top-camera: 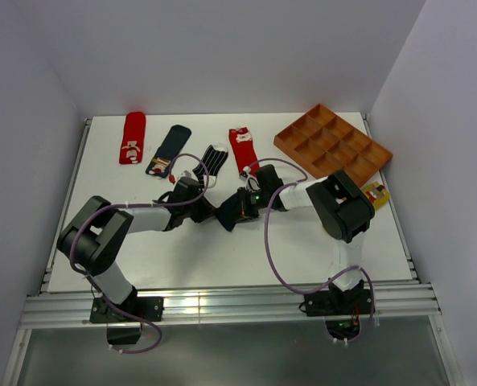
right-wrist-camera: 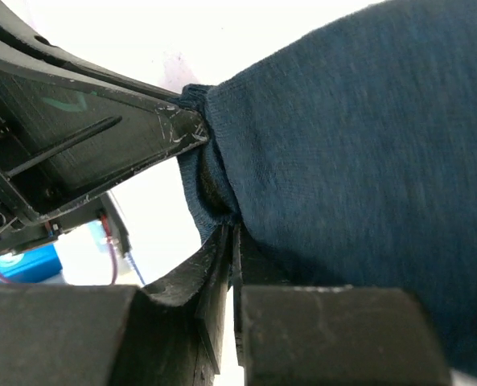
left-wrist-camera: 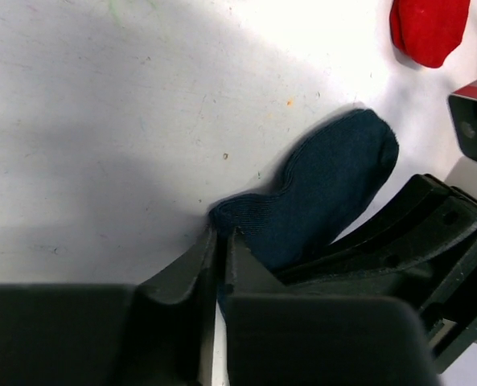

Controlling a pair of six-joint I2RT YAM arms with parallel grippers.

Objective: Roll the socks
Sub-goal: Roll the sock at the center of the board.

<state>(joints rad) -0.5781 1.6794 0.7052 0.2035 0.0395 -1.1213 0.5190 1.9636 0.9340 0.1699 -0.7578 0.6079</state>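
Observation:
The plain navy sock (left-wrist-camera: 326,189) lies on the white table (top-camera: 141,257) between my two grippers, which meet at the table's middle. My left gripper (left-wrist-camera: 220,235) is shut on the sock's near edge, with fabric pinched between its fingers. From the opposite side, my right gripper (right-wrist-camera: 236,229) is shut on a bunched fold of the same sock (right-wrist-camera: 359,153). The tip of the left gripper's finger (right-wrist-camera: 174,129) touches that fold. In the top view the left gripper (top-camera: 212,211) and right gripper (top-camera: 233,214) hide most of this sock.
Along the back lie a red sock (top-camera: 132,137), a navy sock with a patch (top-camera: 167,150), a striped sock (top-camera: 214,159) and another red sock (top-camera: 243,147). A mustard yellow sock (top-camera: 375,194) lies beside the right arm. An orange compartment tray (top-camera: 332,143) sits at the back right.

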